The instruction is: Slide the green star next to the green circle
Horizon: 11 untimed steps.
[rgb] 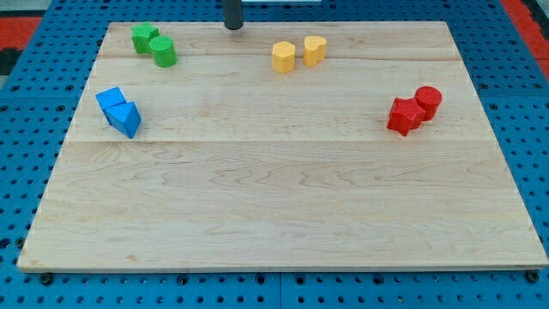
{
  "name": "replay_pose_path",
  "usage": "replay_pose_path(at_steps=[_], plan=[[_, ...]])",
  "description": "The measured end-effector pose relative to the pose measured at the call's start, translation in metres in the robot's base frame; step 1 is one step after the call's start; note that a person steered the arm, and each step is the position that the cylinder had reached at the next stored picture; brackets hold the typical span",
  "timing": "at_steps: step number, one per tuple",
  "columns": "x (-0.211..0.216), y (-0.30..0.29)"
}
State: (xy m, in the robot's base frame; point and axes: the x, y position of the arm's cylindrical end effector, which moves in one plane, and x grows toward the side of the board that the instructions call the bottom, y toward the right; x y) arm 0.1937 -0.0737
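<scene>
my tip (233, 27) sits at the view's top edge of the bench (283, 215), roughly midway between the green pair and the yellow pair, touching no block. there is no pincer on this arm, only the bare rod, so nothing is open or shut and nothing is held.

from my tip the green star (143, 37) lies toward the view's left and barely lower, well apart from it. the green circle (163, 51) stands just beside the star, on its lower right, and appears to touch it or nearly so; i cannot tell if a gap remains. so the circle lies between my tip and the star's near side, and i judge the task is nearly or already met. any closing nudge would have to come from the star's upper-left side.

toward the view's right are the yellow blocks (298, 53), and further out are the blue blocks (118, 112) and the red blocks (414, 110).
</scene>
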Motion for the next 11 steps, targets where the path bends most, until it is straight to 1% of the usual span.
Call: replay_pose_path(at_steps=[1, 2, 7, 11], plan=[[0.0, -0.001], [-0.002, -0.013], [-0.001, -0.113], [-0.003, -0.141]])
